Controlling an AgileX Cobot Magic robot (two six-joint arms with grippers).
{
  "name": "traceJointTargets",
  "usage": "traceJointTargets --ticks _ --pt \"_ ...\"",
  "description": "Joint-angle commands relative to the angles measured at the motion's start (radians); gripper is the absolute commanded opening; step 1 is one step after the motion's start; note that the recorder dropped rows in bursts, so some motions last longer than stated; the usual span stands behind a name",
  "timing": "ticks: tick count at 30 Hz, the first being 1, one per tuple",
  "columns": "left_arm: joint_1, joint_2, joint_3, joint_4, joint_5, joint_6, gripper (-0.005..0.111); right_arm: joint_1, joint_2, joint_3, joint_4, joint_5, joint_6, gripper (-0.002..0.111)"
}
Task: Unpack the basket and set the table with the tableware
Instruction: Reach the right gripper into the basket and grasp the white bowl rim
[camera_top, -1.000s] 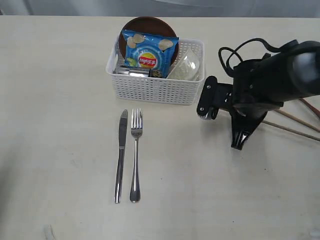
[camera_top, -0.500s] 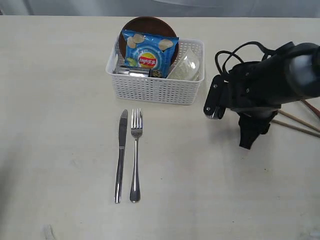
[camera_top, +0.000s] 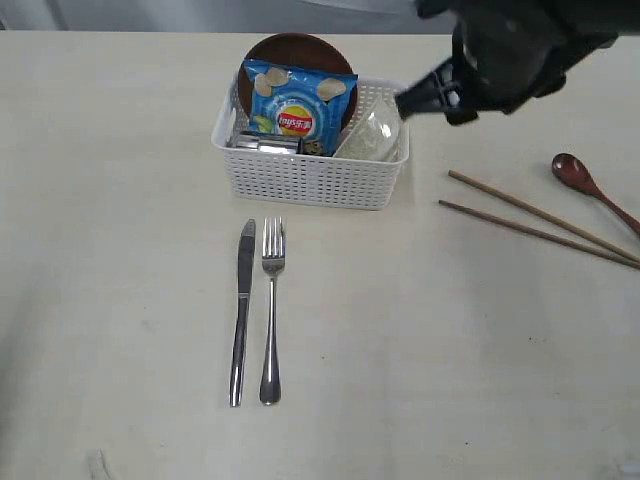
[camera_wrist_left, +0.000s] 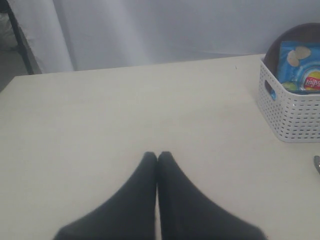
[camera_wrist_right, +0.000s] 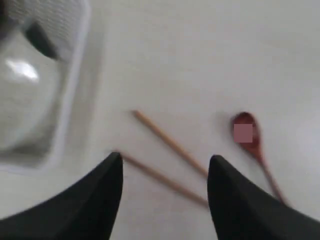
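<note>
The white basket (camera_top: 310, 165) stands at the back of the table (camera_top: 120, 220). It holds a dark brown plate (camera_top: 295, 45), an off-white bowl (camera_top: 372, 135) and a steel cup (camera_top: 262, 143). A knife (camera_top: 241, 310) and fork (camera_top: 271, 310) lie side by side in front of it. Two chopsticks (camera_top: 540, 222) and a red-brown spoon (camera_top: 585, 185) lie to the right. My right gripper (camera_wrist_right: 165, 160) hangs open and empty above the chopsticks (camera_wrist_right: 170, 145), beside the basket's right end (camera_wrist_right: 75, 100). The left gripper (camera_wrist_left: 157, 155) is shut and empty over bare table, left of the basket (camera_wrist_left: 292, 112).
A blue chips bag (camera_top: 298, 105) leans against the plate inside the basket. The dark right arm (camera_top: 520, 45) looms over the table's back right corner. Pale curtains hang behind the table's far edge in the left wrist view.
The right arm rose from the table's right side and swung back toward the basket's right end. The chopsticks and spoon it covered now lie in full view.
</note>
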Motion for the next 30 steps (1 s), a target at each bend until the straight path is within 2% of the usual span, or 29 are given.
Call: traceJointTargets --ticks 1,7,11,23,25,28,30 --pt "0.004 -0.005 0.003 0.0 -0.007 0.002 0.0 -0.052 0.056 -0.215 0.402 0.021 -0.116 0.05" --pt "0.004 -0.005 0.003 0.0 -0.007 0.002 0.0 -0.038 0.226 -0.46 0.485 0.217 -0.119 0.05" --pt "0.004 -0.005 0.003 0.0 -0.007 0.002 0.0 -0.032 0.352 -0.583 0.477 0.255 -0.069 0.05" --pt "0.004 -0.005 0.003 0.0 -0.007 0.002 0.0 -0.039 0.488 -0.626 0.44 0.255 0.018 0.049" --pt "0.004 -0.005 0.003 0.0 -0.007 0.002 0.0 -0.039 0.492 -0.626 0.44 0.255 0.018 0.041" --pt "0.004 -0.005 0.003 0.0 -0.007 0.002 0.0 -0.039 0.494 -0.626 0.44 0.255 0.018 0.02" --pt "0.004 -0.005 0.003 0.0 -0.007 0.002 0.0 -0.039 0.494 -0.626 0.438 0.255 0.018 0.011"
